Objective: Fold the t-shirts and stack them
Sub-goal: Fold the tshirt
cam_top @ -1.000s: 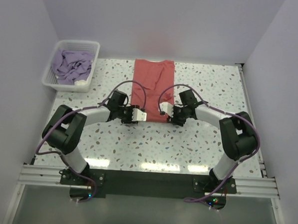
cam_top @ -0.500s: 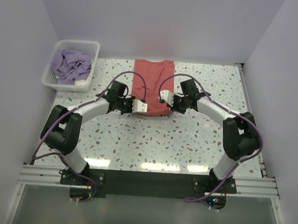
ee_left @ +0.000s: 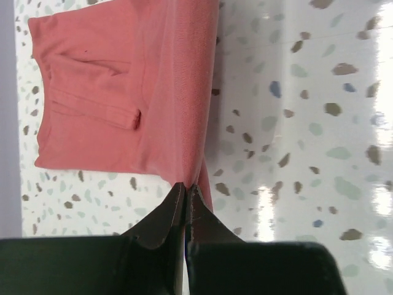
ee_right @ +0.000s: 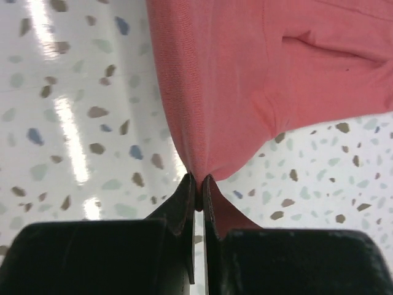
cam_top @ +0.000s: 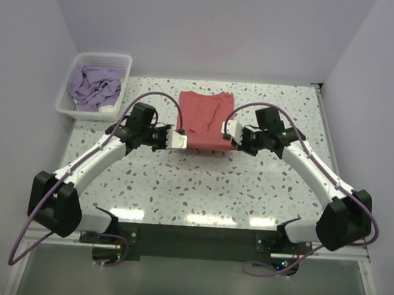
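**A:** Where was the red t-shirt seen?

**B:** The red t-shirt (cam_top: 205, 118) was laid on the worktop (cam_top: 201, 187), at the far side, in the middle. Its near edge was lifted up at both corners.

**A:** How were the corners held?

**B:** The left pincer (cam_top: 182, 141) was closed tight on the near left corner. The right pincer (cam_top: 229, 137) was closed tight on the near right corner. In each wrist view the cloth was pinched between two black fingers (ee_left: 163, 218), and no gap was left.

**A:** And the purple t-shirt?

**B:** The purple t-shirt (cam_top: 94, 86) was bunched up in the white basket (cam_top: 86, 114), at the far left. It was not touched by any pincer.

**A:** Which step was being done?

**B:** It was judged to be an early one. The red t-shirt was being folded in half, with the near edge lifted up off the worktop. The sides looked folded in already, since only a narrow shape was seen.

**A:** What was needed next?

**B:** Both corners would need to be carried toward the far edge at the same speed, so that the cloth was not twisted. Then they would need to be set down level with the far edge and let go. After that, the purple one would have to be taken out, folded and stacked.
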{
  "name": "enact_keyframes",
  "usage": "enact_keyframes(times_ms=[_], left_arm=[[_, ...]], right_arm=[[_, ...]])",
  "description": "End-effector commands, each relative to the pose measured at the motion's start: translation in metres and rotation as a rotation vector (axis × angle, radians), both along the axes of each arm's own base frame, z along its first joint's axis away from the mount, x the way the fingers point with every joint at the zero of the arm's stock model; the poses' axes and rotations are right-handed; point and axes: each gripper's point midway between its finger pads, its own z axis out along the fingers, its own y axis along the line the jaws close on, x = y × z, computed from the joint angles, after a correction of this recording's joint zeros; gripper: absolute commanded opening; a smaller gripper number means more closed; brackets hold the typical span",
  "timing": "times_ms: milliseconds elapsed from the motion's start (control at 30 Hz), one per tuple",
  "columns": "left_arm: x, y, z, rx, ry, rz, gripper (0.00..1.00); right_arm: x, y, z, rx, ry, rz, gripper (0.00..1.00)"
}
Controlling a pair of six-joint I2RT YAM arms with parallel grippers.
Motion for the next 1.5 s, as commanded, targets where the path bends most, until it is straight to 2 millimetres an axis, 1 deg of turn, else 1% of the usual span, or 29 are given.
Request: enact_keyframes(times_ms=[0, 33, 67, 100, 167, 200, 267, 367, 433, 500, 533, 667, 733, 833, 867, 933, 967, 1000, 1033, 1067, 1100, 1133, 1167, 1233, 1267, 1333, 1367, 1433, 1467], left_arm=[[-0.055, 0.006, -0.009, -0.006, 0.132, -0.032, 0.0], [-0.074, 0.009, -0.017, 0.005, 0.195, -0.036, 0.0], [-0.09, 0.004, -0.014, -0.018, 0.227, -0.067, 0.0], [-0.104, 0.004, -0.004, -0.049, 0.243, -0.062, 0.0], [-0.135, 0.006, 0.001, -0.065, 0.322, -0.094, 0.0], [-0.147, 0.005, 0.013, -0.104, 0.339, -0.094, 0.0], [-0.157, 0.005, 0.029, -0.13, 0.357, -0.094, 0.0], [-0.151, 0.001, 0.056, -0.159, 0.339, -0.076, 0.0], [-0.136, -0.004, 0.068, -0.154, 0.319, -0.067, 0.0], [-0.122, -0.008, 0.063, -0.131, 0.323, -0.063, 0.0], [-0.114, -0.011, 0.069, -0.132, 0.306, -0.066, 0.0], [-0.082, -0.021, 0.058, -0.089, 0.291, -0.054, 0.0], [-0.066, -0.026, 0.061, -0.086, 0.251, -0.058, 0.0], [-0.04, -0.033, 0.058, -0.06, 0.213, -0.058, 0.0], [-0.031, -0.035, 0.048, -0.04, 0.227, -0.057, 0.0], [-0.014, -0.039, 0.05, -0.037, 0.205, -0.066, 0.0], [-0.005, -0.041, 0.038, -0.021, 0.229, -0.067, 0.0], [0.006, -0.044, 0.043, -0.029, 0.21, -0.069, 0.0], [0.014, -0.045, 0.04, -0.031, 0.215, -0.065, 0.0], [0.026, -0.045, 0.023, -0.019, 0.253, -0.053, 0.0], [0.039, -0.047, 0.028, -0.022, 0.229, -0.054, 0.0], [0.048, -0.048, 0.023, -0.018, 0.232, -0.049, 0.0], [0.059, -0.048, 0.003, -0.005, 0.272, -0.035, 0.0], [0.082, -0.051, 0.003, -0.019, 0.257, -0.02, 0.0], [0.09, -0.052, -0.018, -0.013, 0.3, -0.007, 0.0], [0.108, -0.059, -0.022, -0.025, 0.294, 0.0, 0.0], [0.114, -0.061, -0.04, -0.014, 0.319, 0.007, 0.0], [0.13, -0.069, -0.043, -0.043, 0.31, 0.034, 0.0], [0.134, -0.071, -0.058, -0.036, 0.336, 0.044, 0.0]], right_arm=[[-0.067, -0.008, 0.005, 0.021, 0.105, 0.057, 0.0], [-0.079, -0.008, 0.007, 0.025, 0.114, 0.072, 0.0], [-0.096, -0.013, 0.007, 0.018, 0.153, 0.081, 0.0], [-0.108, -0.014, 0.012, 0.036, 0.162, 0.096, 0.0], [-0.14, -0.022, 0.024, 0.05, 0.19, 0.119, 0.0], [-0.149, -0.023, 0.032, 0.058, 0.186, 0.138, 0.0], [-0.171, -0.027, 0.043, 0.078, 0.209, 0.158, 0.0], [-0.176, -0.029, 0.045, 0.078, 0.212, 0.16, 0.0], [-0.172, -0.031, 0.035, 0.05, 0.224, 0.157, 0.0], [-0.16, -0.032, 0.026, 0.019, 0.23, 0.143, 0.0], [-0.156, -0.03, 0.024, 0.017, 0.231, 0.138, 0.0], [-0.132, -0.027, 0.015, 0.026, 0.278, 0.103, 0.0], [-0.12, -0.033, 0.013, 0.029, 0.289, 0.076, 0.0], [-0.107, -0.04, 0.007, 0.022, 0.326, 0.073, 0.0], [-0.102, -0.041, 0.005, 0.015, 0.331, 0.073, 0.0], [-0.09, -0.043, -0.003, -0.001, 0.354, 0.068, 0.0], [-0.085, -0.043, -0.006, -0.006, 0.358, 0.07, 0.0], [-0.076, -0.044, -0.005, -0.008, 0.351, 0.064, 0.0], [-0.07, -0.043, -0.017, -0.017, 0.392, 0.063, 0.0], [-0.063, -0.043, -0.02, -0.022, 0.395, 0.066, 0.0], [-0.054, -0.043, -0.022, -0.022, 0.396, 0.059, 0.0], [-0.046, -0.043, -0.036, -0.032, 0.436, 0.052, 0.0], [-0.036, -0.043, -0.044, -0.038, 0.438, 0.047, 0.0], [-0.008, -0.045, -0.05, -0.038, 0.411, 0.016, 0.0], [0.0, -0.047, -0.069, -0.052, 0.458, 0.003, 0.0], [0.025, -0.052, -0.075, -0.049, 0.447, -0.025, 0.0], [0.032, -0.056, -0.092, -0.074, 0.482, -0.041, 0.0], [0.051, -0.058, -0.1, -0.087, 0.471, -0.062, 0.0], [0.054, -0.06, -0.115, -0.104, 0.495, -0.063, 0.0]])
